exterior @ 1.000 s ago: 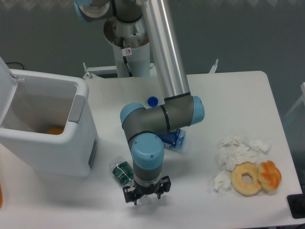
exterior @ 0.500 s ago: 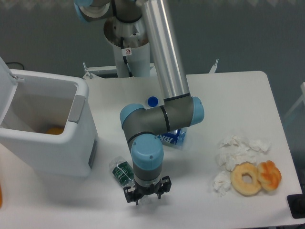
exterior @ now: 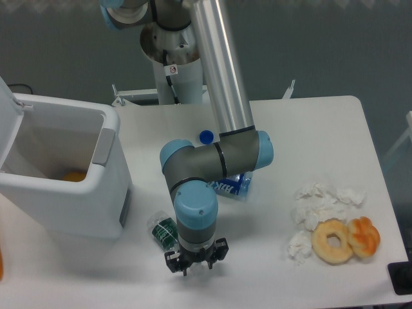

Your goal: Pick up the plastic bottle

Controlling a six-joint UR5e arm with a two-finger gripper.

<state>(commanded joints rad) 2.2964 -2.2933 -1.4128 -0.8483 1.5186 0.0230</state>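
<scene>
The plastic bottle (exterior: 163, 232) is small and clear with a dark green label. It lies on its side on the white table (exterior: 309, 135), just right of the white bin. Part of it is hidden under my wrist. My gripper (exterior: 195, 261) points straight down, over the right end of the bottle and toward the front edge of the table. Its jaws stand apart with the clear end of the bottle between them. The fingers show below the wrist from this view.
A white open bin (exterior: 58, 174) stands at the left with something orange inside. A blue-tinted bottle (exterior: 233, 185) lies behind my arm, and a blue cap (exterior: 206, 136) lies further back. Crumpled tissues (exterior: 318, 205) and two doughnuts (exterior: 347, 239) lie at the right.
My gripper and wrist have come down slightly at the green-labelled bottle. More of the blue-tinted bottle shows behind my arm.
</scene>
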